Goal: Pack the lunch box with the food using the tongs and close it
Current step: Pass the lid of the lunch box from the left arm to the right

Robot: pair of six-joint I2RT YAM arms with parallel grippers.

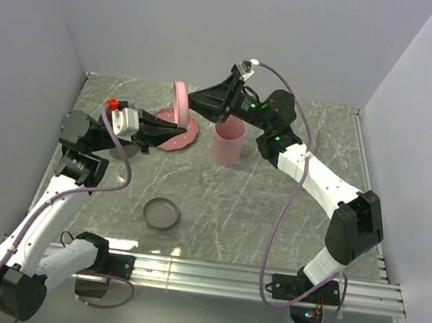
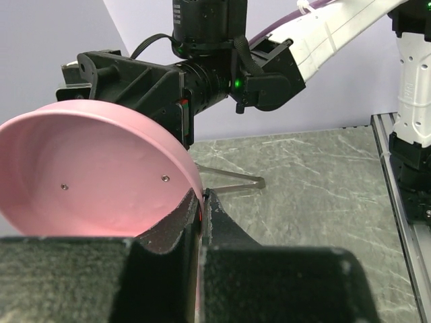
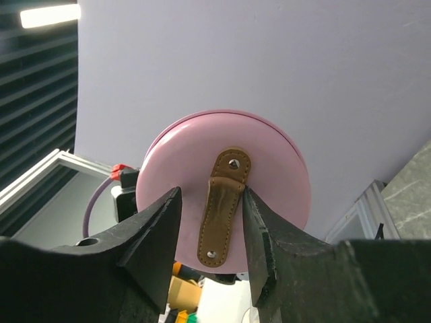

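The lunch box body (image 1: 228, 142), a tall pink cylinder, stands open at mid-table. Its round pink lid (image 1: 179, 102) is held upright on edge above the pink plate (image 1: 190, 134). My left gripper (image 2: 202, 195) is shut on the lid's lower rim (image 2: 101, 175). My right gripper (image 3: 211, 195) is open, with its jaws either side of the brown leather strap (image 3: 222, 208) on the lid's outer face (image 3: 276, 161). The right finger touches the strap, while the left one stands slightly apart. No tongs show on the table. No food shows.
A small grey round dish (image 1: 161, 213) sits near the front of the marble-patterned table (image 1: 272, 217). Purple-grey walls enclose the left, back and right. A metal rail (image 1: 264, 279) runs along the near edge.
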